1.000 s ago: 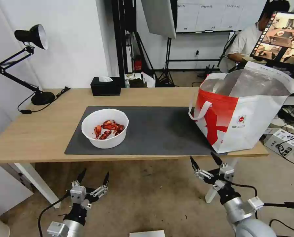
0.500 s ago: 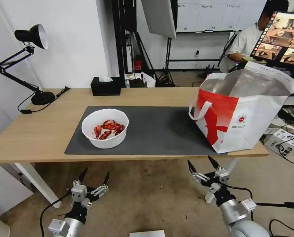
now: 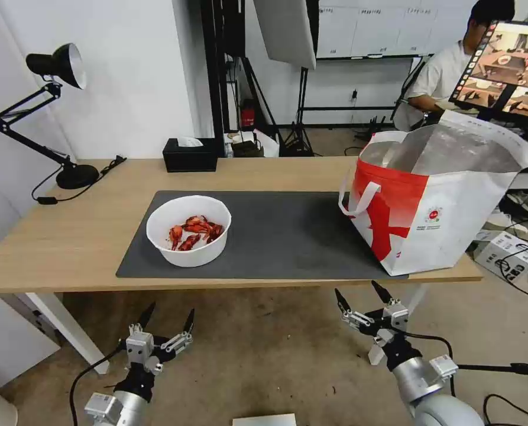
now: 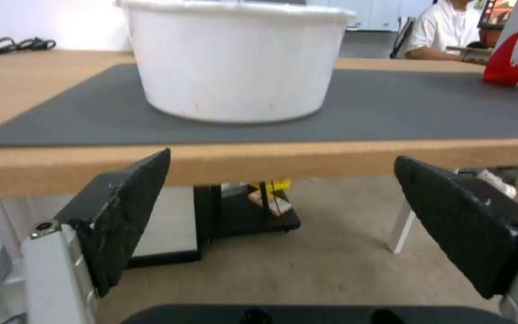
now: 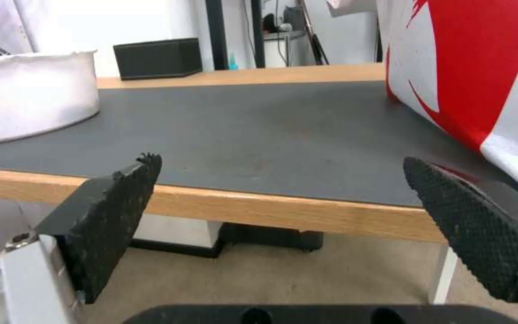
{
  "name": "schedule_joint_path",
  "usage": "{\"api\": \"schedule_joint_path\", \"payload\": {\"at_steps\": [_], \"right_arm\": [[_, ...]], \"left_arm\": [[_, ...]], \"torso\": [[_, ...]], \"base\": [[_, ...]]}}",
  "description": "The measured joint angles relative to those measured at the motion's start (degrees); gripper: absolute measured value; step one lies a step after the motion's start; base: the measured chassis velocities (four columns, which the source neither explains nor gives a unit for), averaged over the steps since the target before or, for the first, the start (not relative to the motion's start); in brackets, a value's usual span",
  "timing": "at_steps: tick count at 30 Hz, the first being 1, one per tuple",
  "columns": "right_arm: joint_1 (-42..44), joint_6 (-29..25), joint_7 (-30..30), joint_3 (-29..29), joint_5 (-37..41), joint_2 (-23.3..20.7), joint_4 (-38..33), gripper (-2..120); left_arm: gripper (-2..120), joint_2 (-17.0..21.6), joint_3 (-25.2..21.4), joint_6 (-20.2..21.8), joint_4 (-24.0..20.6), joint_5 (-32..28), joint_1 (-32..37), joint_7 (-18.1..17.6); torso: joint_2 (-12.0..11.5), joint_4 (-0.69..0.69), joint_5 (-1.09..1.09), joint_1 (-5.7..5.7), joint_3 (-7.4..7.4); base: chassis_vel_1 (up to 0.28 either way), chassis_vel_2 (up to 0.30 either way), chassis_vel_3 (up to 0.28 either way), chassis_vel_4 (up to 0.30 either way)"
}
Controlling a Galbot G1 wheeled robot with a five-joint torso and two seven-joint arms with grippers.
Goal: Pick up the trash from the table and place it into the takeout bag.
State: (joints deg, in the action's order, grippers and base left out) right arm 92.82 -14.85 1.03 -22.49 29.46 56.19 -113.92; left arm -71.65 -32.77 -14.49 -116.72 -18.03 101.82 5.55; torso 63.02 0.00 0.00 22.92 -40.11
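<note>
The white bowl [image 3: 188,230] of red crayfish shells [image 3: 194,231] stands upright on the left part of the dark grey mat [image 3: 275,235], near the front edge of the worktop [image 3: 68,236], which puts it within reach of the left arm. The takeout bag [image 3: 435,195] stands at the right end of the mat with its mouth wide open and the foil lining showing (a ready target for anything dropped from above), and its strap handle [image 3: 358,198] hangs over the red panel toward the bowl. Bowl and bag are well apart, with bare mat between them.

Both arms are held low in front of the worktop, below its front edge, jaws pointing straight forward. The left gripper [image 3: 167,318] sits beneath the bowl's side of the mat; in the left wrist view its jaws are spread wide and hold nothing, the bowl framed between them. The right gripper [image 3: 360,295] hangs under the bag's near corner, jaws likewise wide apart and empty.

Judging by this, the bowl is the trash left to move, and no grasp has begun.
</note>
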Motion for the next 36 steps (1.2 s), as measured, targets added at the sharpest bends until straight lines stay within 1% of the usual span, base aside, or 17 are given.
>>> {"api": "schedule_joint_path", "payload": {"at_steps": [3,8,9,12,13,16,19,20,21,23,24,28,29,32,33,35,36], "right_arm": [[0.0,0.02,0.01,0.0,0.02,-0.01,-0.01,100],[-0.01,0.02,0.05,-0.01,0.04,-0.04,-0.04,100],[-0.01,0.02,0.05,-0.01,0.04,-0.04,-0.04,100],[-0.01,0.03,0.05,-0.02,0.05,-0.05,-0.06,100],[-0.01,0.03,0.05,-0.02,0.05,-0.05,-0.06,100],[-0.01,0.03,0.06,-0.02,0.06,-0.05,-0.08,100],[-0.02,0.03,0.06,-0.02,0.08,-0.05,-0.09,100],[-0.02,0.03,0.06,-0.02,0.08,-0.05,-0.09,100],[-0.02,0.03,0.06,-0.02,0.08,-0.05,-0.09,100],[-0.02,0.03,0.07,-0.03,0.09,-0.06,-0.09,100],[-0.02,0.03,0.07,-0.03,0.09,-0.06,-0.09,100],[-0.02,0.03,0.06,-0.03,0.11,-0.06,-0.09,100],[-0.02,0.03,0.06,-0.03,0.11,-0.06,-0.09,100],[-0.02,0.03,0.07,-0.03,0.13,-0.06,-0.09,100],[-0.02,0.03,0.07,-0.03,0.13,-0.06,-0.09,100],[-0.02,0.03,0.06,-0.03,0.13,-0.05,-0.09,100],[-0.02,0.02,0.06,-0.03,0.13,-0.05,-0.09,100]], "left_arm": [[100,0.98,-0.84,1.15,-0.55,-1.28,-1.0,-0.04],[100,5.75,-3.12,4.86,-2.05,-6.42,-5.35,-1.79],[100,5.75,-3.12,4.86,-2.05,-6.42,-5.35,-1.79],[100,10.35,-4.99,8.74,-3.81,-11.99,-8.92,-3.43],[100,10.35,-4.99,8.74,-3.81,-11.99,-8.92,-3.43],[100,13.26,-6.37,10.35,-4.34,-14.72,-10.28,-4.14],[100,18.96,-7.39,12.2,-4.2,-19.02,-12.65,-5.19],[100,18.96,-7.39,12.2,-4.2,-19.02,-12.65,-5.19],[100,21.15,-7.34,13.26,-3.88,-21.4,-13.9,-5.8],[100,25.05,-6.49,15.75,-2.32,-26.4,-16.89,-6.83],[100,25.05,-6.49,15.75,-2.32,-26.4,-16.89,-6.83],[100,31.08,-2.22,21.22,1.75,-37.98,-24.95,-9.76],[100,31.08,-2.22,21.22,1.75,-37.98,-24.95,-9.76],[100,34.33,1.93,28.5,3.68,-49.89,-32.68,-13.49],[100,34.33,1.93,28.5,3.68,-49.89,-32.68,-13.49],[100,35.78,4.52,32.04,5.4,-54.3,-37.26,-15.15],[100,36.79,5.59,35.48,6.41,-57.18,-39.7,-15.64]], "torso": [[0.0,0.0,0.0,0.0,0.0],[0.0,0.0,-0.01,0.0,0.0],[0.0,0.0,-0.01,0.0,0.0],[0.0,-0.01,-0.01,0.0,0.0],[0.0,-0.01,-0.01,0.0,0.0],[0.0,-0.01,0.0,0.0,0.0],[0.0,0.01,0.0,0.0,0.0],[0.0,0.01,0.0,0.0,0.0],[0.0,0.0,-0.01,0.0,-0.01],[0.0,0.0,0.0,0.0,-0.01],[0.0,0.0,0.0,0.0,-0.01],[0.0,0.0,-0.02,0.0,-0.01],[0.0,0.0,-0.02,0.0,-0.01],[0.0,-0.01,0.0,0.0,-0.01],[0.0,-0.01,0.0,0.0,-0.01],[0.0,-0.01,-0.01,0.0,-0.01],[-0.01,-0.02,-0.01,0.01,-0.01]], "base": [[0.0,0.0,0.0,0.0],[0.0,0.0,0.0,0.0],[0.0,0.0,0.0,0.0],[0.0,0.0,0.0,0.0],[0.0,0.0,0.0,0.0],[0.0,0.0,0.0,0.0],[0.0,0.0,0.0,0.0],[0.0,0.0,0.0,0.0],[0.0,0.0,0.0,0.0],[0.0,0.0,0.0,0.0],[0.0,0.0,0.0,0.0],[0.0,0.0,0.0,0.0],[0.0,0.0,0.0,0.0],[0.0,0.0,0.0,0.0],[0.0,0.0,0.0,0.0],[0.0,0.0,0.0,0.0],[0.0,0.0,0.0,0.0]]}}
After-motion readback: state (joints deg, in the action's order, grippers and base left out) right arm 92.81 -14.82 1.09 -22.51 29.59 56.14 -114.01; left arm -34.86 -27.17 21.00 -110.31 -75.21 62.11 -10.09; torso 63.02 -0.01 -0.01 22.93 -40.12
